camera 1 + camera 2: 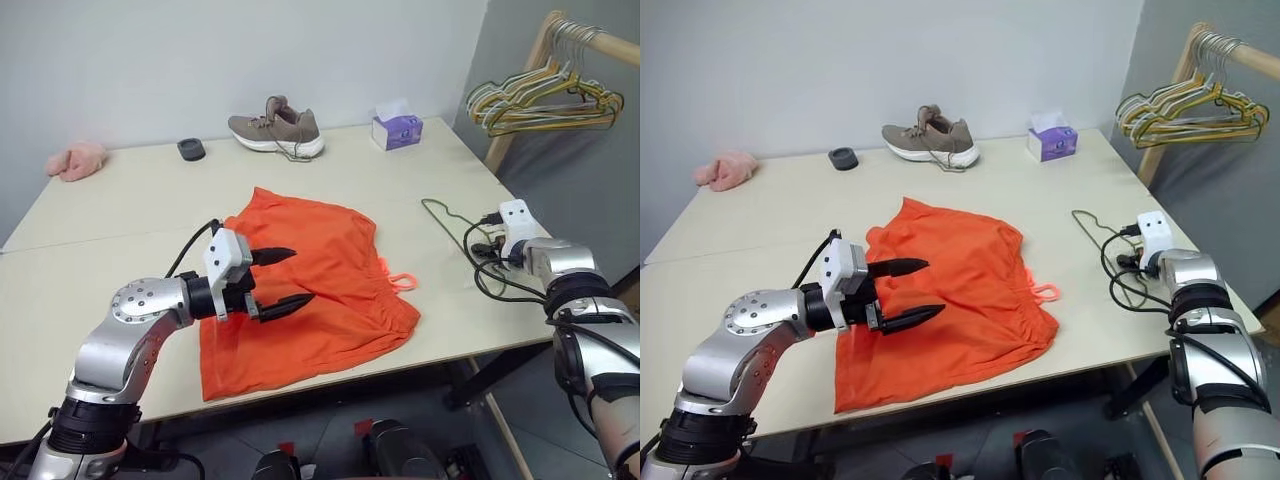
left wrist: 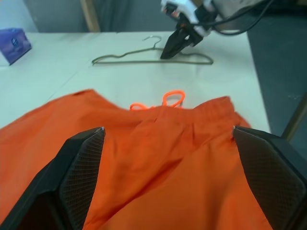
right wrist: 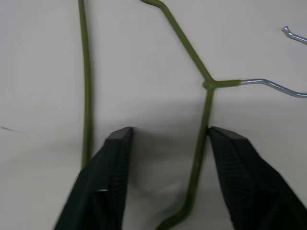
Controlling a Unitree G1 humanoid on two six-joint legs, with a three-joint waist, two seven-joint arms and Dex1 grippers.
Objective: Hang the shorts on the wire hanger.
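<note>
The bright orange shorts [image 1: 340, 270] lie spread flat in the middle of the table, their drawstring loop [image 1: 402, 281] pointing toward the right edge. My left gripper [image 1: 300, 275] hovers well above the shorts' left part, open, with nothing between its fingers. The thin olive wire hanger [image 1: 440, 210] lies flat on the table near the right edge, hook [image 3: 273, 86] included. My right gripper [image 3: 168, 132] is down at the tabletop over the hanger. Its fingers stand apart, and one wire arm [image 3: 204, 120] runs between them, close beside one finger.
A grey shoe [image 1: 277, 132], a purple tissue box [image 1: 397, 130], a small black object [image 1: 191, 149] and a pink fluffy cloth [image 1: 77, 160] sit along the table's far side. A bunch of coloured hangers [image 1: 540, 100] hangs on a wooden rack beyond the right corner.
</note>
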